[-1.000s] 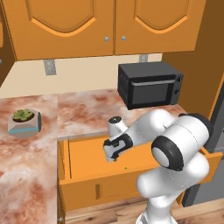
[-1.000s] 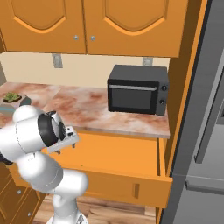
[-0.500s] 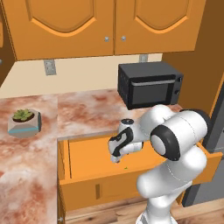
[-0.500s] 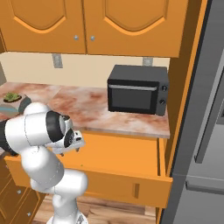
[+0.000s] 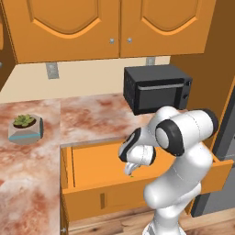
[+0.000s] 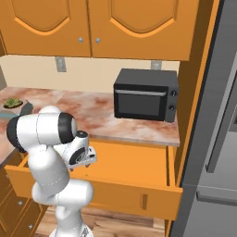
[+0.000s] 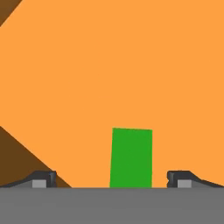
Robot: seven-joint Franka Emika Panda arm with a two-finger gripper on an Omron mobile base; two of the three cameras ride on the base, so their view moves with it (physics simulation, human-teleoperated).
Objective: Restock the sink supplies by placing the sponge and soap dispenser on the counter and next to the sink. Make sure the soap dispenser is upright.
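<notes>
1. The gripper point(image 7: 112, 179) is seen with its fingertips point(image 7: 43, 178) spread wide apart, and nothing is held between them.
2. The sponge point(image 7: 131, 157) is seen lying flat on the orange floor of the open drawer point(image 5: 92, 193), between the two fingertips in the hand view.
3. The gripper is pointed down into the drawer below the counter point(image 5: 87, 119).
</notes>
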